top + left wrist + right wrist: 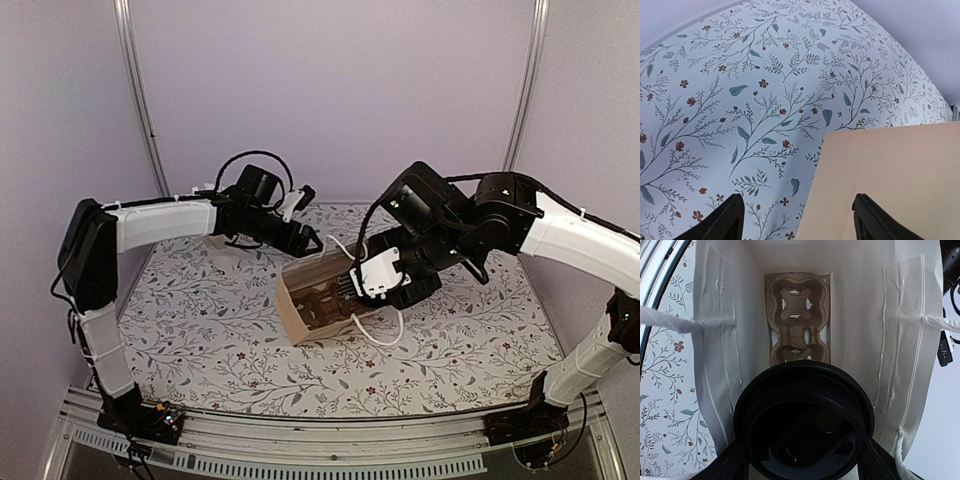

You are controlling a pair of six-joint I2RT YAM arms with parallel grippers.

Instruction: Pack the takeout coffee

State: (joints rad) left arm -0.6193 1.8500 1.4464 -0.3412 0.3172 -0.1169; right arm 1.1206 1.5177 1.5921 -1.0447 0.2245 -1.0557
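Note:
In the right wrist view the takeout coffee's black round lid point(804, 425) fills the space between my right gripper's fingers; the gripper point(802, 466) is shut on the cup. The cup hangs in the mouth of a paper bag point(715, 340). A brown pulp cup carrier point(799, 320) lies at the bag's bottom. In the top view the right gripper point(350, 287) reaches into the bag point(295, 315) from the right and hides the cup. My left gripper point(797, 217) is open and empty, just over the bag's tan outer side point(890, 175). In the top view it point(308, 241) hovers at the bag's far left corner.
The bag lies on a floral tablecloth point(200, 320) with one white rope handle at its far side and the other at its front right. A small tan object point(215, 243) sits behind the left arm. Metal frame posts point(140, 90) stand at the back corners.

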